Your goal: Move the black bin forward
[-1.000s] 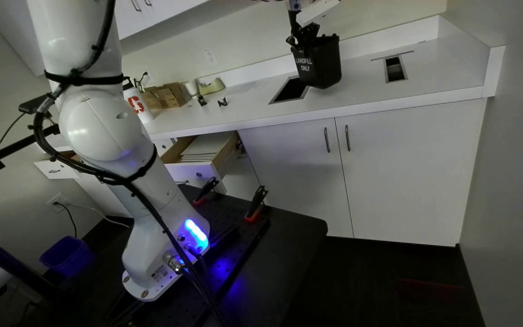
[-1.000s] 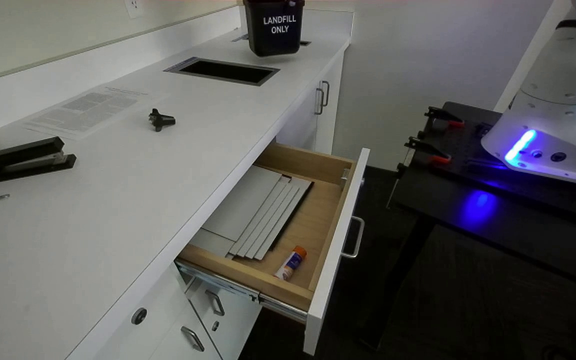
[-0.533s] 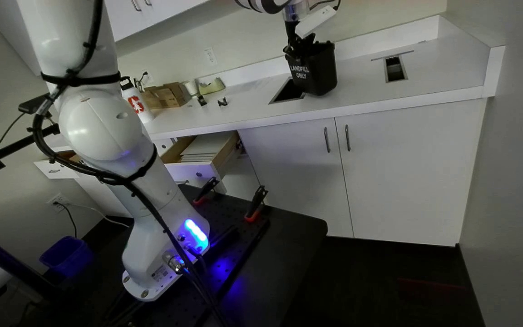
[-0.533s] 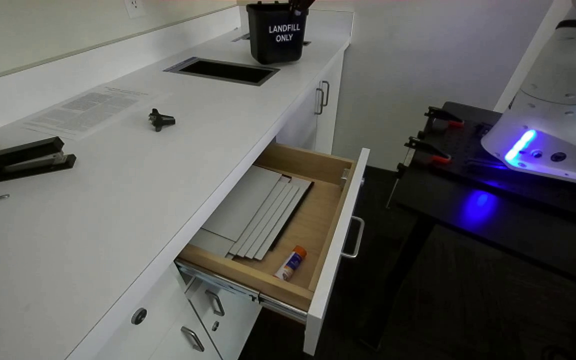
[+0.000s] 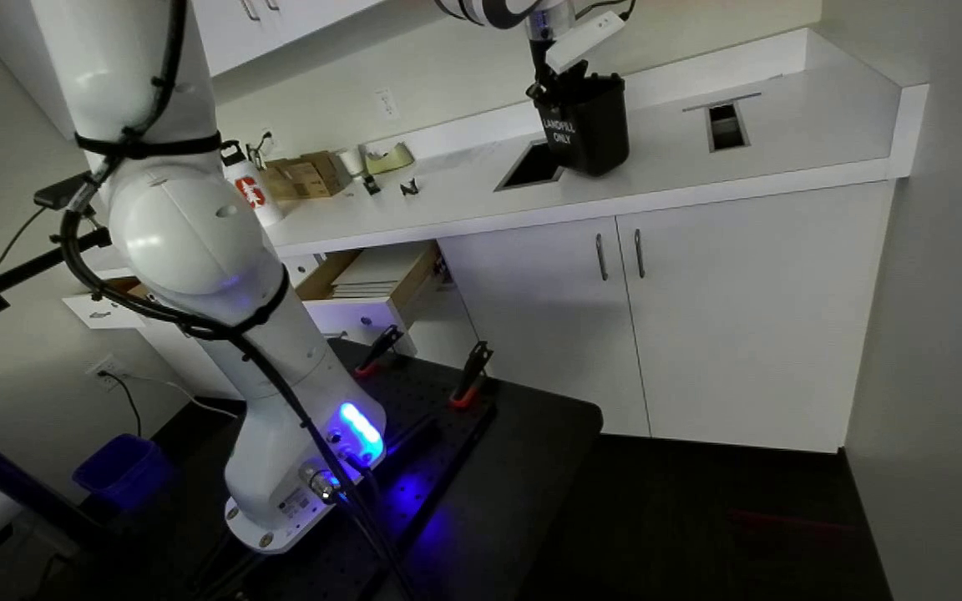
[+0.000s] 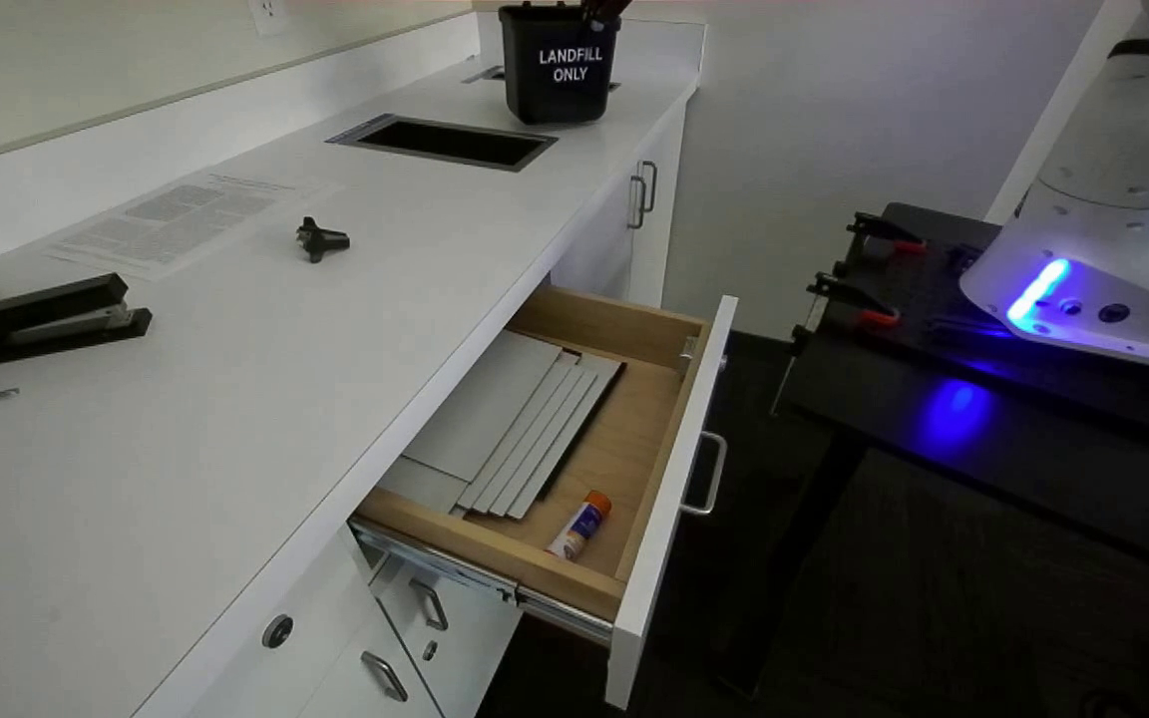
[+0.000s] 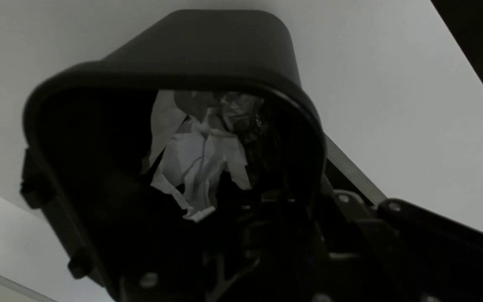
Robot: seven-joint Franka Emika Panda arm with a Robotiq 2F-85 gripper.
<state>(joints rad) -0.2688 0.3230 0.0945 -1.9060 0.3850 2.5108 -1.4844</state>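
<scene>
The black bin (image 5: 598, 129) is a tapered black container marked "LANDFILL ONLY". It is at the far part of the white counter, beside the dark rectangular cutout, in both exterior views (image 6: 557, 98). It looks near upright; I cannot tell whether its base touches the counter. My gripper (image 5: 558, 90) is shut on its rim at the lettered side. In the wrist view the bin (image 7: 208, 40) is seen from above with crumpled white paper (image 7: 201, 155) inside. One finger of the gripper (image 7: 308, 205) is inside the rim and one outside; the tips are dark and partly hidden.
The white counter (image 6: 265, 399) has a dark cutout (image 6: 445, 142) near the bin and a smaller one (image 5: 727, 127) farther along. A black knob (image 6: 320, 239), a stapler (image 6: 36, 317) and printed paper (image 6: 176, 219) lie on it. An open drawer (image 6: 679, 479) juts out below.
The bin and gripper came down toward the counter between one second and half a second ago. Since then they have shifted slightly away from the near cutout, with the bin still held.
</scene>
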